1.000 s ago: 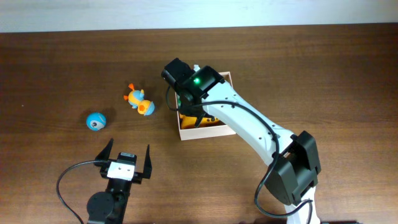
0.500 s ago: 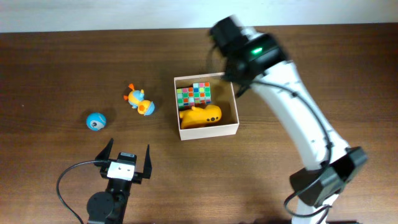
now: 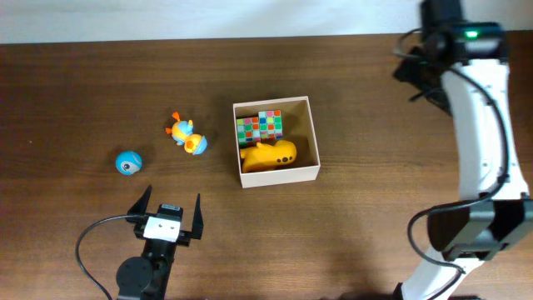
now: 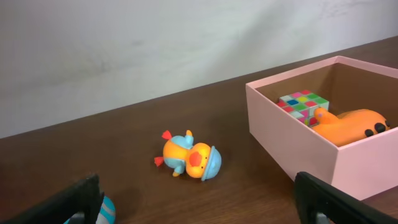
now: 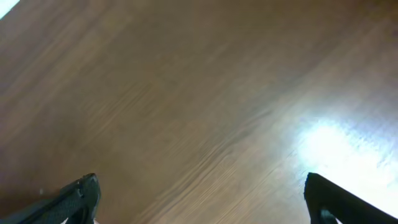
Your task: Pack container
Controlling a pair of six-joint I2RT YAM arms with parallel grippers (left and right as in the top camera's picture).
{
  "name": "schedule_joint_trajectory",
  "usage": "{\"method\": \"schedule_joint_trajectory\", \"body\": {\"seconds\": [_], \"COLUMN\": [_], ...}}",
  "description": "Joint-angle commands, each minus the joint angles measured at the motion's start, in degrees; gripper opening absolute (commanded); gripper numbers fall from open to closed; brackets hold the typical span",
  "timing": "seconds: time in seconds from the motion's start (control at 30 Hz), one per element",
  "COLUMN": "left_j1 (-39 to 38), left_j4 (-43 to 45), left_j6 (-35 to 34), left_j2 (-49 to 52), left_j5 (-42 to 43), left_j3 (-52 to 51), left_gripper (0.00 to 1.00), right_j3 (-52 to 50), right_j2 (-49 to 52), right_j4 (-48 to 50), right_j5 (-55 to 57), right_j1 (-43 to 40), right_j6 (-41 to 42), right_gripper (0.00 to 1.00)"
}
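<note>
The container (image 3: pixel 279 176) stands mid-table, a square cream-walled box. Inside it lie a multicoloured cube (image 3: pixel 260 125) and an orange toy (image 3: pixel 268 155). Left of it on the wood lie an orange-and-blue duck toy (image 3: pixel 187 133) and a blue ball (image 3: pixel 127 162). My left gripper (image 3: pixel 167 212) rests open near the front edge, empty. In the left wrist view the duck toy (image 4: pixel 189 158) lies ahead, the container (image 4: pixel 298 155) to the right and the ball (image 4: pixel 93 211) by the left finger. My right gripper (image 3: pixel 420 71) hangs open and empty at the back right, and the right gripper (image 5: pixel 202 199) looks down on bare wood.
The brown wooden table (image 3: pixel 375 208) ends at a pale wall along the back. The right arm's white links (image 3: pixel 483 125) run down the right side to its base at the front right. A bright glare patch (image 5: pixel 336 143) lies on the wood under the right wrist.
The right arm has swung from over the container to the back right, and its jaws have opened wide. The cube and orange toy now show uncovered in the box. The left arm has stayed still.
</note>
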Motion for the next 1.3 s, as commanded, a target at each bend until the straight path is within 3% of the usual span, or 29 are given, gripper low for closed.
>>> {"method": "schedule_joint_trajectory", "body": {"seconds": [0.0, 0.27, 0.4, 0.6, 0.77, 1.03, 1.27], "left_j1": [0.3, 0.3, 0.3, 0.3, 0.3, 0.3, 0.3], "left_j4": [-0.4, 1.0, 1.3, -2.8, -10.9, -34.6, -53.1], "left_j6": [0.9, 0.5, -0.9, -4.9, -4.9, -4.9, -4.9], "left_j2": [-0.3, -0.3, -0.3, 4.9, 19.3, 50.8, 72.1], "left_j5": [0.0, 0.3, 6.7, 9.0, 6.6, 6.1, 16.2], "left_j3": [-0.1, 0.0, 0.8, 9.8, 26.6, 58.5, 79.5], "left_gripper": [0.99, 0.99, 0.99, 0.99, 0.99, 0.99, 0.99], "right_j3": [0.5, 0.5, 0.5, 0.5, 0.5, 0.5, 0.5], "right_j2": [-0.5, -0.5, -0.5, -0.5, -0.5, -0.5, -0.5], "right_j4": [-0.4, -0.6, -0.6, -0.6, -0.6, -0.6, -0.6], "right_j5": [-5.0, -5.9, -5.9, -5.9, -5.9, -5.9, -5.9], "right_j1": [-2.4, -4.5, -4.5, -4.5, -4.5, -4.5, -4.5], "right_j6": [0.2, 0.2, 0.2, 0.2, 0.2, 0.2, 0.2], "right_gripper": [0.99, 0.99, 0.99, 0.99, 0.99, 0.99, 0.99]}}
